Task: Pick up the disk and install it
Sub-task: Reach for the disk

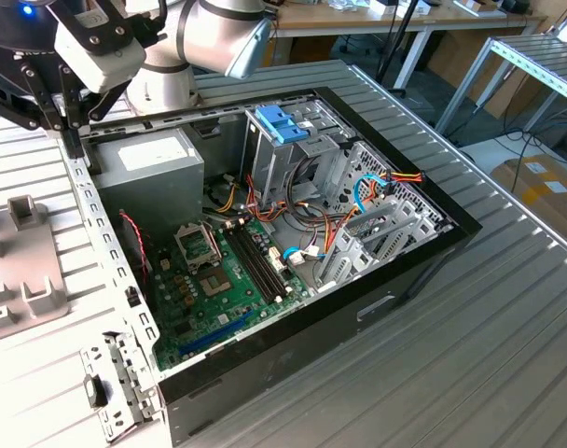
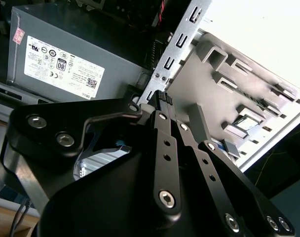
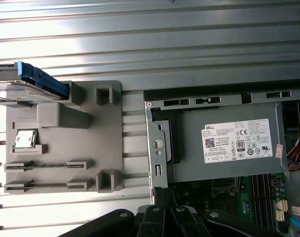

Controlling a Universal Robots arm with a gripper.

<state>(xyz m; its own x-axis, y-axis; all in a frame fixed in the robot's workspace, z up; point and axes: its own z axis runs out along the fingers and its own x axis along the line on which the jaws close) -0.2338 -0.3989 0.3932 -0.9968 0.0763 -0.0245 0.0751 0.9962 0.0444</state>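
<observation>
Grey arm [image 1: 204, 33] comes in from the exterior view's upper left, with the wrist [image 1: 97, 47] bent so the pincer [image 1: 72, 135] points down. In the second wrist view its black fingers [image 2: 162, 143] run side by side. The tips seem pressed together, though foreshortening makes this hard to judge.

A white printed label [image 3: 237, 140] marks the power supply [image 3: 189, 163].

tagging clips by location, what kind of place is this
Most likely a robotics lab or workshop: a robot arm works by an open computer case on a ribbed metal table, with workbenches behind.
</observation>
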